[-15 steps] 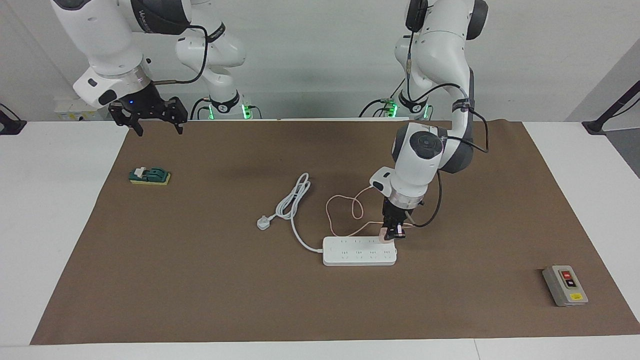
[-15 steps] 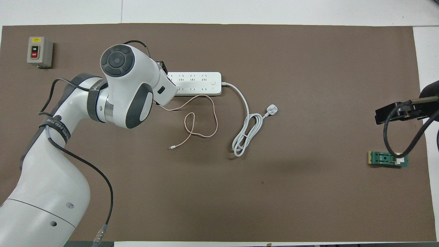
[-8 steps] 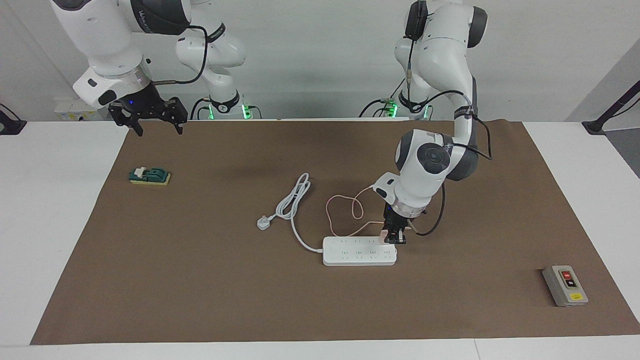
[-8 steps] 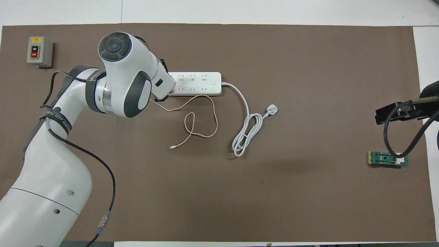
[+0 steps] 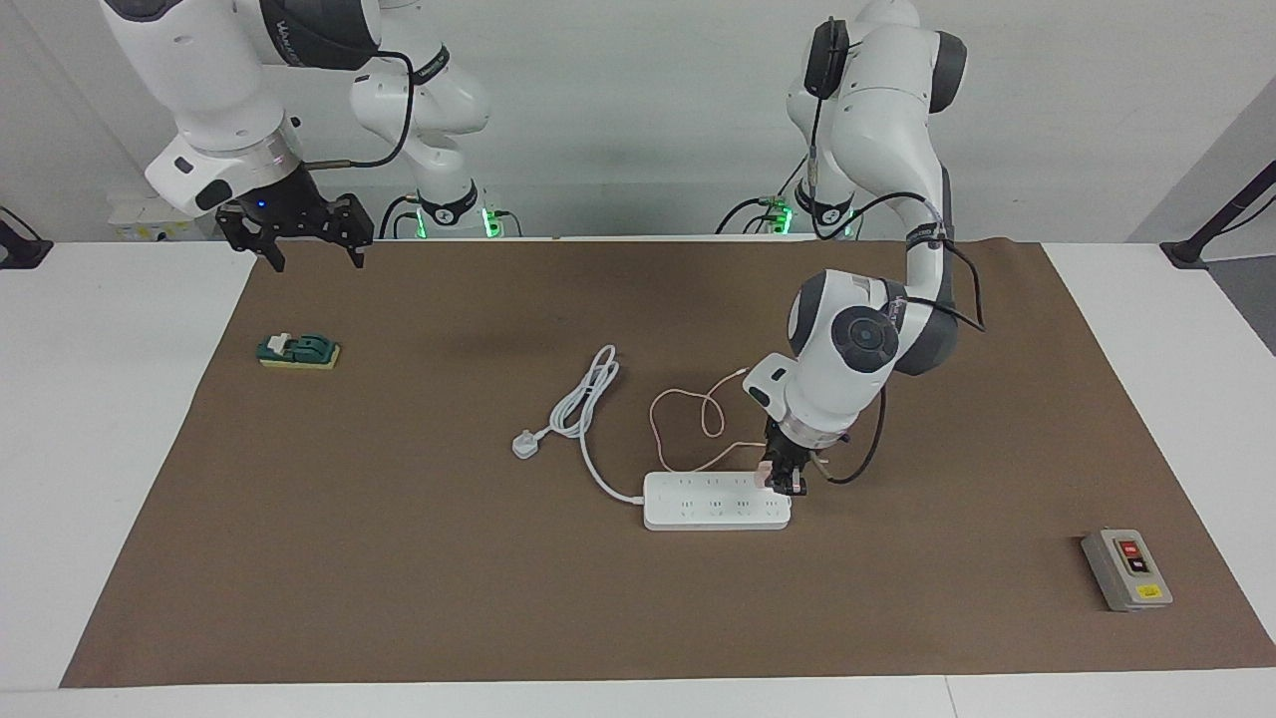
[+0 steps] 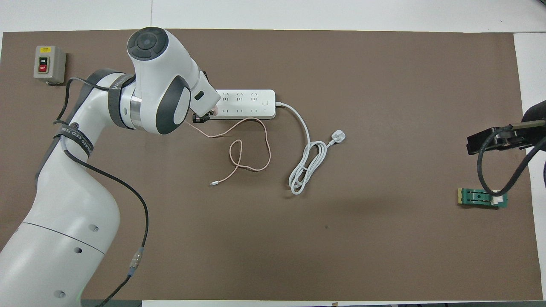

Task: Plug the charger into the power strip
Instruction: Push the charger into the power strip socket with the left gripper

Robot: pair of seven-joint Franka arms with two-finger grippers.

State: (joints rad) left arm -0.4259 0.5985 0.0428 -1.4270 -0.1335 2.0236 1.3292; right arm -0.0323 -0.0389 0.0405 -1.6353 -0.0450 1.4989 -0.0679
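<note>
The white power strip lies flat on the brown mat. My left gripper points straight down at the strip's end toward the left arm's end of the table, shut on the small pink charger. The charger sits against the strip's top, in the socket row nearer the robots. Whether its prongs are in I cannot tell. In the overhead view the wrist covers most of the gripper, and only a pink sliver of charger shows. The thin pink cable loops on the mat. My right gripper hangs open near its base, waiting.
The strip's thick white cord coils to a white three-pin plug on the mat. A grey box with red and black buttons sits at the left arm's end, farther out. A green switch block lies below the right gripper.
My left gripper has stayed with the charger at the end of the power strip, and its wrist has swung outward above it. The right arm has not moved.
</note>
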